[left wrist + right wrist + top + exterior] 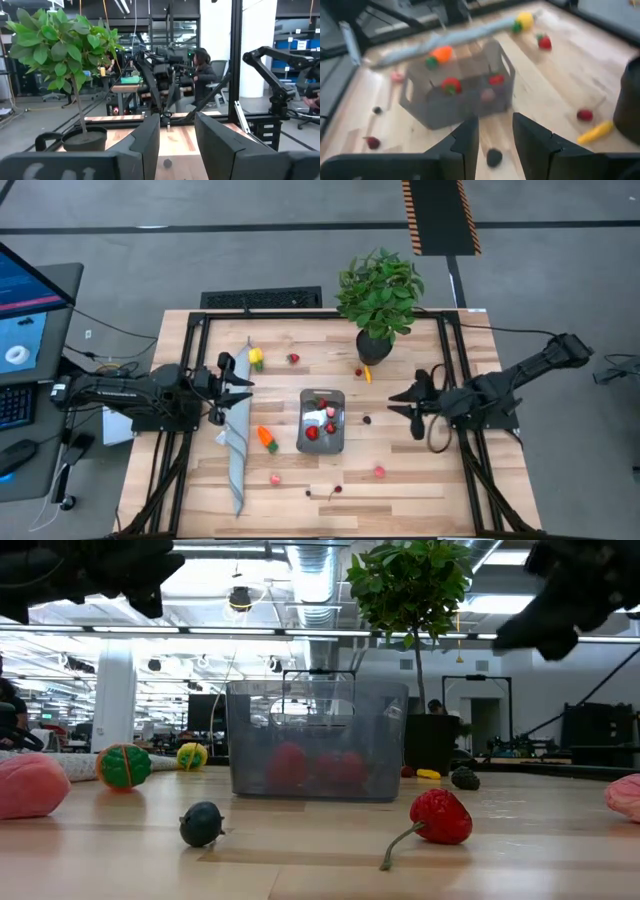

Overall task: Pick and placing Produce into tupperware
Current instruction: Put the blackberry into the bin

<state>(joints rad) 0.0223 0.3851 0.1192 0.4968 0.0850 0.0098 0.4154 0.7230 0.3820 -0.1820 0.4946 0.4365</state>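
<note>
Pale wooden planks make up the worktop (420, 480), and near its middle sits the tupperware (321, 421), a clear greyish box already holding a few red pieces of produce (312, 433). The right tool (408, 408) hangs above the worktop with its two fingers spread apart and nothing between them; the tupperware lies straight ahead of it, with a small dark berry (367, 419) on the planks between the two. A yellow piece (367, 375) and a red berry (358, 371) lie off to its side, near the potted plant (379, 300). The left tool (228, 388) hovers on the opposite side, fingers likewise parted and empty, directly over the long grey cloth strip (238, 450). Ahead of it and a little to one side lies the orange carrot (265, 437), just beside the tupperware. More loose pieces rest nearer the worktop's front edge: a pink one (275, 478), a red one with a stem (337, 489), and another pink one (379, 471).
</note>
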